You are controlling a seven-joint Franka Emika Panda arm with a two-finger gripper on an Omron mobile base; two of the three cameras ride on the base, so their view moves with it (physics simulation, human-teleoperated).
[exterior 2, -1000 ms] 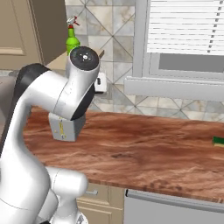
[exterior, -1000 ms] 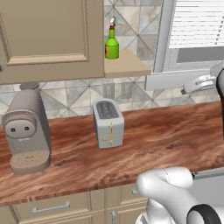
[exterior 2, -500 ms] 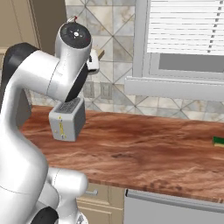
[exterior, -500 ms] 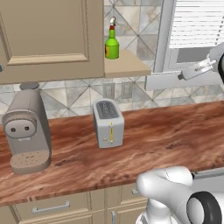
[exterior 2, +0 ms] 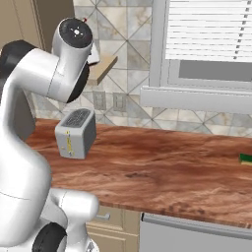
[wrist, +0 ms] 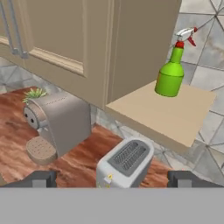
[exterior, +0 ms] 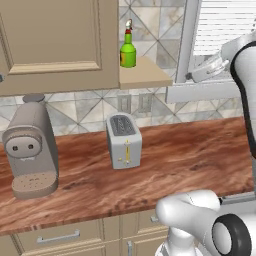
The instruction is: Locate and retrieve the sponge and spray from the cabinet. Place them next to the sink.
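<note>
Reddish-brown wood-grain covers the surface (exterior: 175, 160), which runs along a wall of grey and tan diamond tiles (exterior 2: 125, 29). Below its front edge sit pale drawers with short horizontal handles (exterior: 57, 237). On the wall behind the toaster is a pair of outlets (exterior: 133, 103), and further right a window with white blinds (exterior 2: 211, 29) sits above a wide grey sill (exterior 2: 197, 98).

A silver toaster (exterior: 123, 140) stands on the surface, slots up, with a grey-brown coffee machine (exterior: 31, 147) well apart to its left; in the hand view some green leaves (wrist: 34, 93) show just behind that machine.

Above them hangs the cabinet (exterior: 55, 42), its recessed-panel door shut (long grey bar handles (wrist: 13, 30) appear at the hand view's upper left). Its plain tan side shelf (exterior: 145, 75) juts out to the right, and the spray (exterior: 128, 48) stands upright on it, close to the cabinet's side wall. The sponge (exterior 2: 245, 158) lies flat on the surface far off to the right, at the edge of the right base view.

The end effector (wrist: 111, 178) hangs in the air in front of the shelf, above the toaster, jaws spread wide and holding nothing; its dark fingertips (wrist: 39, 178) frame the toaster's near end.
</note>
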